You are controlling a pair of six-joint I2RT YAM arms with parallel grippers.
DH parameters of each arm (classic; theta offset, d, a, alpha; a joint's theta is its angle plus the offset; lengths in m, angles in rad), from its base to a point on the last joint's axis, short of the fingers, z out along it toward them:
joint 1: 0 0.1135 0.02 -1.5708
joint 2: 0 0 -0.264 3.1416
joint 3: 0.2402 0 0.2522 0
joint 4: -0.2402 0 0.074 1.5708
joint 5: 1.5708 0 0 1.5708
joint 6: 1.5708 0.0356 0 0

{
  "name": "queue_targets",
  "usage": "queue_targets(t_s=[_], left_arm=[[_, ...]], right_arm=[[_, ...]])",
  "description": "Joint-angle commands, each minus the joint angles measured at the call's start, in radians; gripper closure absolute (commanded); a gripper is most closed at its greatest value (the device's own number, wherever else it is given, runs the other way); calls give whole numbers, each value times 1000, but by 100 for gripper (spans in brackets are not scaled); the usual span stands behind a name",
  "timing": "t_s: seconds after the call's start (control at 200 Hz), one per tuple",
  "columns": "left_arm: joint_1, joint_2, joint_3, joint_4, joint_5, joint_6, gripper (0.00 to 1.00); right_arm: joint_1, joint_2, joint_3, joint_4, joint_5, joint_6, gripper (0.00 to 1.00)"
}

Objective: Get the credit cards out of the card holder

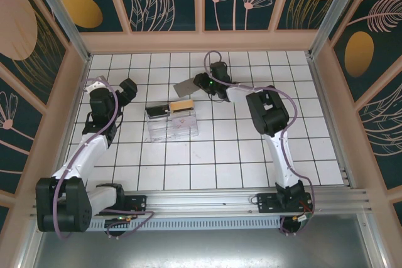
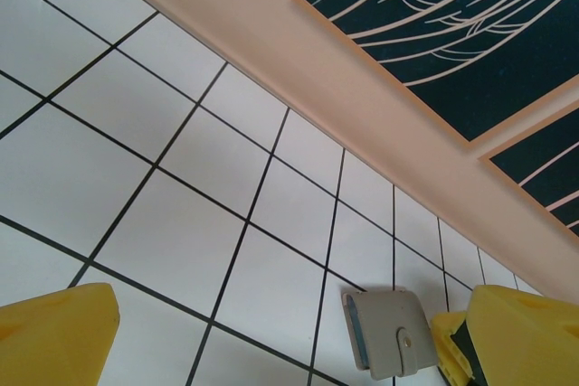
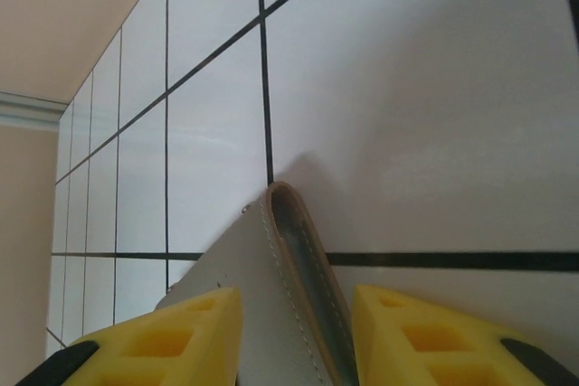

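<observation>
The card holder (image 3: 258, 264) is a flat grey sleeve with a dull sheen. A line of stitching follows its edge, and a narrow dark slot opens along the fold. Seen from my left wrist, it has a small snap stud on its face and a bluish strip down one side.

It sits toward the far middle of the table, tilted, just beyond the far right corner of the clear plastic tray (image 1: 171, 130). My right gripper (image 3: 294, 314) is part open around it, with a yellow finger to each side, not yet closed. Its far end is at a white tile, but I cannot tell whether it touches.

On the tray's far edge lie a tan card (image 1: 182, 105) and a dark card (image 1: 157, 111), side by side.

My left gripper (image 2: 276, 336) hangs over bare tiles to the left of the tray — jaws spread wide, nothing between them.
</observation>
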Motion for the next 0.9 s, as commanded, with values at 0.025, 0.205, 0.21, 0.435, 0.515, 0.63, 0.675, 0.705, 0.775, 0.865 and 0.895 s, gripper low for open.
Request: queue_targets(t_s=[0.025, 0.205, 0.21, 0.435, 0.515, 0.63, 0.675, 0.705, 0.775, 0.865, 0.895], left_arm=[[4, -6, 7, -13, 15, -14, 1], [4, -3, 5, -11, 14, -13, 1], [4, -2, 5, -12, 14, -13, 1], [4, -3, 12, -23, 18, -12, 1], [4, -2, 15, -25, 16, -11, 1], [4, 0, 17, -29, 16, -9, 1], [4, 1, 18, -30, 18, -9, 1], [4, 1, 18, -30, 20, -9, 1], [3, 3, 19, -25, 30, -5, 1], [1, 4, 21, -17, 47, -4, 1], [-1, 5, 22, -16, 51, -1, 1]], right_arm=[[18, -75, -73, -118, 51, 19, 61], [27, -90, -88, -105, 21, 37, 62], [28, -90, -87, -105, 21, 37, 62], [29, -38, -34, -105, -2, 38, 77], [27, -37, -34, -97, 0, 42, 87], [24, -53, -42, -98, 7, 40, 100], [20, -71, -60, -87, 15, 40, 100], [15, -86, -79, -75, 18, 41, 100], [1, -123, -119, -57, 23, 43, 100], [-28, -194, -201, -24, 41, 41, 100], [-39, -219, -233, -12, 46, 39, 100]])
